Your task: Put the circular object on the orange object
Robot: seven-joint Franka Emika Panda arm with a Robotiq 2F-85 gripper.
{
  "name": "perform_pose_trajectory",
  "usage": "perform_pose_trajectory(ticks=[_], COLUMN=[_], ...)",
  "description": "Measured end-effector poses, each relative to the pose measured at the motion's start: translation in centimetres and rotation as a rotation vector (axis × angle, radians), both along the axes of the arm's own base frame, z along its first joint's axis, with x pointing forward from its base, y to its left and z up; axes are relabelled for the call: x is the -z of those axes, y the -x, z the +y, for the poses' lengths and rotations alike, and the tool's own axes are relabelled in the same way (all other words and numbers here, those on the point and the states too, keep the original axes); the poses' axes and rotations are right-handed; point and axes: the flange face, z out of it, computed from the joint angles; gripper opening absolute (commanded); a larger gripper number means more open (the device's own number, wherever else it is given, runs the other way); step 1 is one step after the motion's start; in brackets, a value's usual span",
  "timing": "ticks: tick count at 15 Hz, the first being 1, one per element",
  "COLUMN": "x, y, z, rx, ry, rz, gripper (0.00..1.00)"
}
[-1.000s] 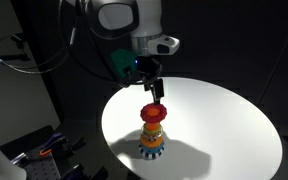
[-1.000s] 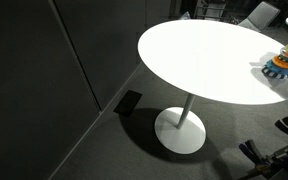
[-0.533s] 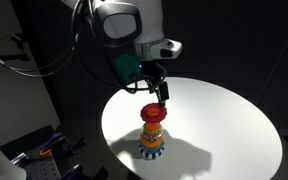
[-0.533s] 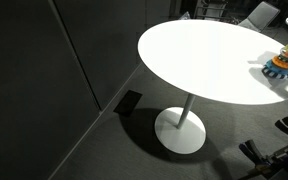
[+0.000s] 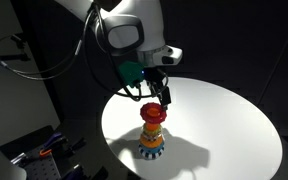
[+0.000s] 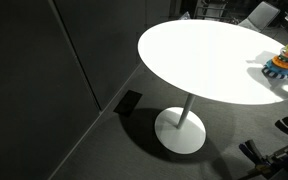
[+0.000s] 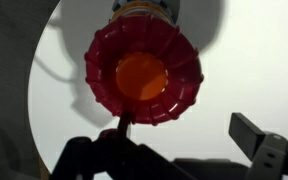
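Observation:
The red ring (image 7: 144, 70) lies around the orange peg (image 7: 142, 77) on top of the stacking toy (image 5: 152, 140), which stands on the round white table (image 5: 224, 125). In an exterior view the ring (image 5: 152, 114) caps the orange, yellow and blue rings. My gripper (image 7: 174, 150) is open and empty, its fingers spread wide to one side of the ring. In an exterior view the gripper (image 5: 163, 95) hangs just above the toy and slightly to the right of it. The toy also shows at the right edge of an exterior view (image 6: 281, 65).
The table stands on a single pedestal foot (image 6: 180, 130) over dark floor. Cables and equipment (image 5: 34, 150) lie below the table's left side. Dark walls surround the scene.
The gripper has shifted slightly to the right and the arm's wrist has turned. The red ring stays on the peg and the toy has not moved.

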Motion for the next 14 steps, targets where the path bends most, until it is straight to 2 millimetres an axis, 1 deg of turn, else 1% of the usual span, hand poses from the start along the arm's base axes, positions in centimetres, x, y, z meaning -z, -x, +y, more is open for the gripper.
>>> perform_pose_trajectory(ticks=[4, 8, 10, 14], x=[0.0, -0.6, -1.2, -3.4], y=[-0.2, -0.6, -0.8, -0.4], z=[0.2, 0.8, 1.3, 2.5], rx=[-0.005, -0.018, -0.028, -0.07], ry=[0.001, 0.001, -0.012, -0.024], rz=[0.0, -0.004, 0.017, 0.13], gripper=[1.0, 1.0, 1.0, 1.0])
